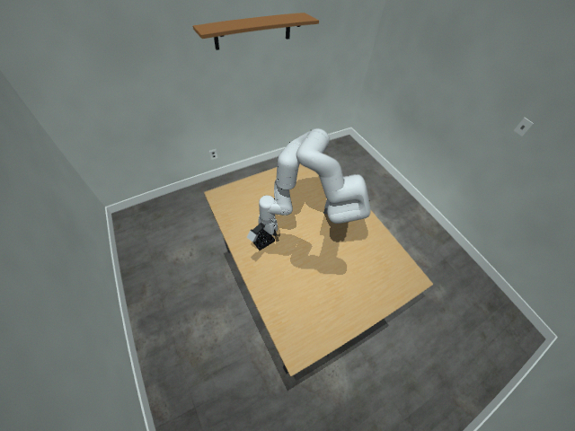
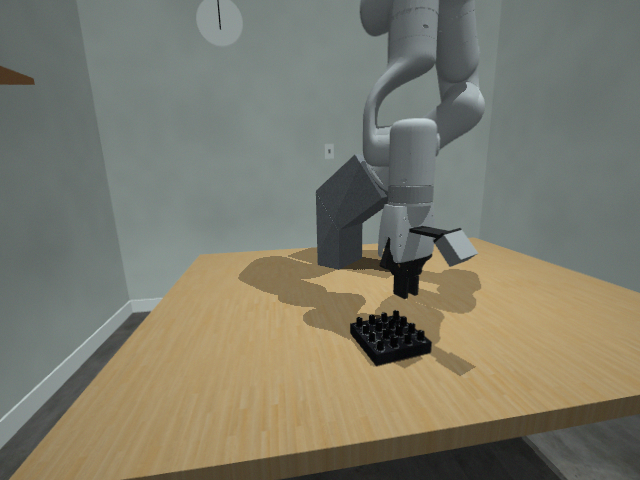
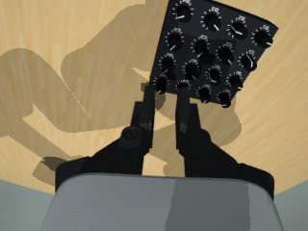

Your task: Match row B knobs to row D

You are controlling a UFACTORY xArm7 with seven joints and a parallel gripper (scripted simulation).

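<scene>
The black knob box (image 1: pixel 263 241) (image 2: pixel 389 339) (image 3: pixel 212 45) stands on its feet on the wooden table (image 1: pixel 324 301) (image 2: pixel 206 361) (image 3: pixel 64 13), near the table's left edge in the top view. It carries several rows of small black knobs with white lines; the marks are too small to read. My gripper (image 1: pixel 274 234) (image 2: pixel 405 290) (image 3: pixel 166 99) hangs a little above the box, over its rear edge in the exterior view. Its fingers point down with a narrow gap, and nothing is between them. In the wrist view the fingertips overlap the box's nearest row of knobs.
The arm's grey base block (image 2: pixel 341 217) stands on the table behind the box. A wooden shelf (image 1: pixel 255 23) is on the far wall. The table's edge lies close to the box in the top view.
</scene>
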